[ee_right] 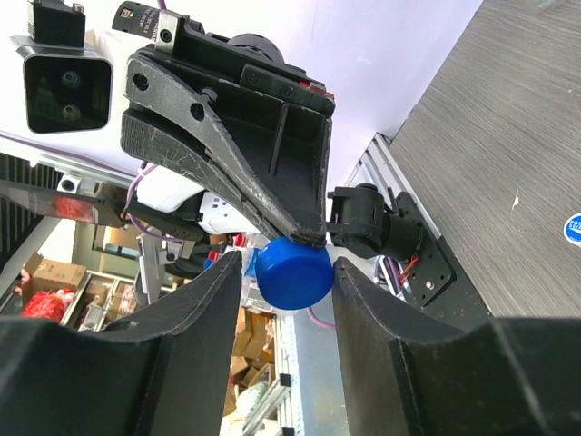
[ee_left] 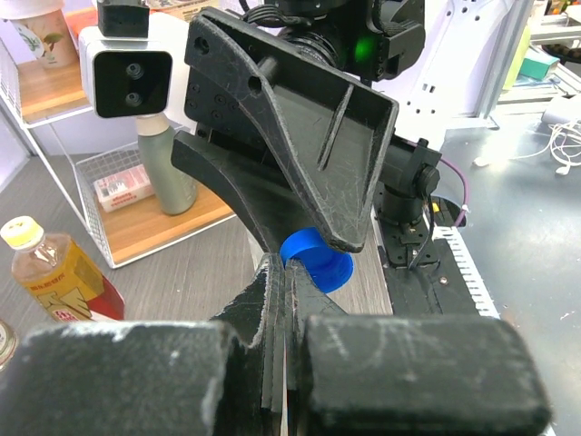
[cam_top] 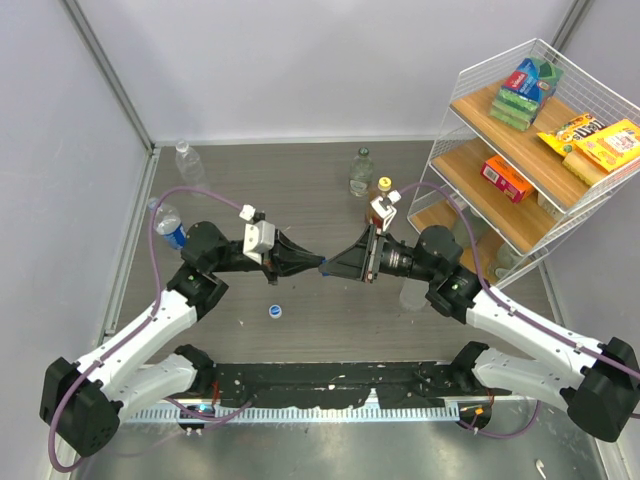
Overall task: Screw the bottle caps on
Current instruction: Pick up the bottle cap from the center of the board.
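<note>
Over the middle of the table my two grippers meet tip to tip. My left gripper [cam_top: 320, 265] [ee_left: 285, 265] is shut, its tips pinching the rim of a dark blue bottle cap [cam_top: 325, 267] [ee_left: 320, 260] [ee_right: 292, 272]. My right gripper [cam_top: 335, 268] [ee_right: 287, 263] stands open around the same cap, one finger on each side; a thin gap shows at the left finger [ee_right: 213, 300]. An amber bottle with a red label [cam_top: 381, 203] [ee_left: 56, 271] stands capped behind the right wrist. A white cap with a blue middle [cam_top: 274, 311] [ee_right: 572, 229] lies on the table.
Clear bottles [cam_top: 412, 293] stand at the back left [cam_top: 186, 160], back centre [cam_top: 360, 172] and beside the right arm; a blue-labelled one [cam_top: 167, 222] is at the left wall. A wire shelf rack [cam_top: 470, 75] with boxed snacks fills the right side.
</note>
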